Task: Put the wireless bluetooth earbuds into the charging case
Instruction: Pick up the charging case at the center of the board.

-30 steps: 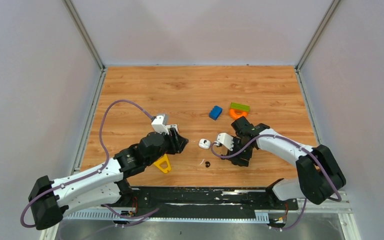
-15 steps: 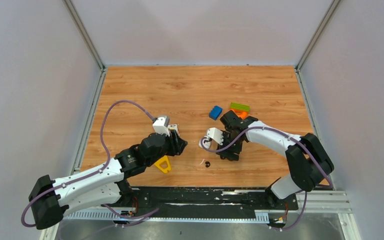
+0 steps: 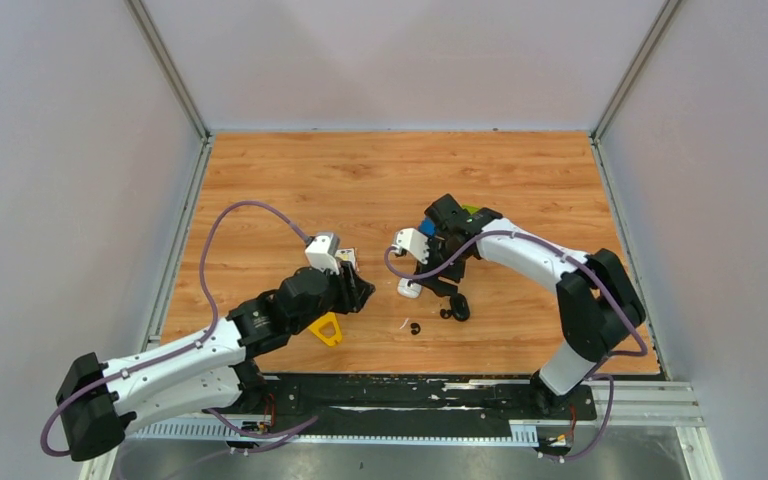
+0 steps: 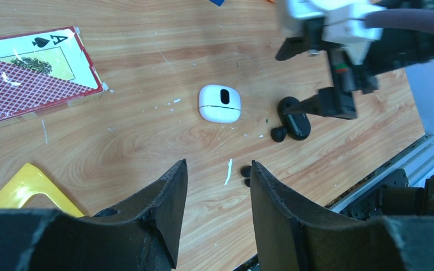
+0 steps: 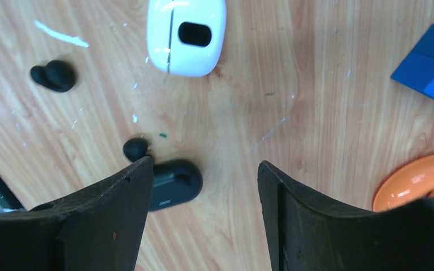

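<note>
1. Nothing is stowed yet, as I judge it: the first black bud (image 5: 53, 75) and the second black bud (image 5: 135, 148) both lie loose on the counter (image 3: 290, 180), outside either case
2. The white charging case (image 5: 186, 35) lies flat with its lid seam closed, near the first black bud. The black charging case (image 5: 172, 183) lies just beside the second black bud
3. My right end effector (image 5: 203, 226) hangs over the bare wood between the two cases, jaws wide apart and holding nothing
4. My left end effector (image 4: 217, 220) sits well above the counter, near the white charging case but not touching it, jaws parted with nothing between them
5. By my reckoning everything is left: a case has to be opened, then each bud picked up and seated
6. A thin white sliver (image 4: 228, 171) lies near the first black bud. It may be a white bud's stem, but it is too small to tell, and I find no other white bud
7. I cannot tell whether the black charging case is open or shut, because my right finger covers part of it
8. The blue block (image 5: 429, 68) and the orange ring (image 5: 418, 180) are cut off at the edge of the right wrist view
</note>
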Robot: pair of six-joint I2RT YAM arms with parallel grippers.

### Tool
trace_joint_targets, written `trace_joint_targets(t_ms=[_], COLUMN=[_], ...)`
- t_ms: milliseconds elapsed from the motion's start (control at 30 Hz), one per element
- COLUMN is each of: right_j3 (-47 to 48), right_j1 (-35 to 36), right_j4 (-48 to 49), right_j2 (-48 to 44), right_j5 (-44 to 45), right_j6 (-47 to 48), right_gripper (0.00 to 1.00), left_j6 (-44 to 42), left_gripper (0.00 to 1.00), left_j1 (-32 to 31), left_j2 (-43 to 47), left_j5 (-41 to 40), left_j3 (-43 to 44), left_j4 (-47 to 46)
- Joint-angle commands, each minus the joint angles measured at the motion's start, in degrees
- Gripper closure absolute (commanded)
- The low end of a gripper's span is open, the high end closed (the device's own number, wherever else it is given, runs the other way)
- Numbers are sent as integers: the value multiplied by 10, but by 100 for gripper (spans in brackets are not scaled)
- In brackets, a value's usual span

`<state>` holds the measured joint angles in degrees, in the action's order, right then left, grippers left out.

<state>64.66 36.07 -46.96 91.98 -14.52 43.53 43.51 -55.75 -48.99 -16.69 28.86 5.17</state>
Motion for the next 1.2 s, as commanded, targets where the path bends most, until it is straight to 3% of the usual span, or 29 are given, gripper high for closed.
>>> trace_joint_targets(t_ms=[0, 233, 733, 867, 967, 1033, 1167], right_j3=[30, 8, -102, -98, -64, -63, -118], right_j1=[0, -5, -65, -94, -139, -167, -170], right_j4=[28, 13, 12, -18, -68, -108, -150], right_j2=[52, 50, -36, -71, -106, -142, -214], right_j5=[7, 30, 58, 22, -57, -116, -136], right_j6=[-21, 1, 5, 18, 86, 177, 387], right_gripper=[33, 34, 35, 34, 34, 34, 32], left_j6=[-4, -11, 4, 2, -2, -7, -15], left_gripper=[48, 48, 48, 48, 48, 48, 48], left_j1=[0, 0, 0, 0, 0, 0, 0], left_j2=[29, 80, 56, 41, 27, 22, 20], left_j5=[-11, -58, -25, -14, 0, 11, 17], left_j3=[4, -4, -27, -31, -32, -32, -31], left_j4=[7, 52, 3, -16, -38, -48, -49])
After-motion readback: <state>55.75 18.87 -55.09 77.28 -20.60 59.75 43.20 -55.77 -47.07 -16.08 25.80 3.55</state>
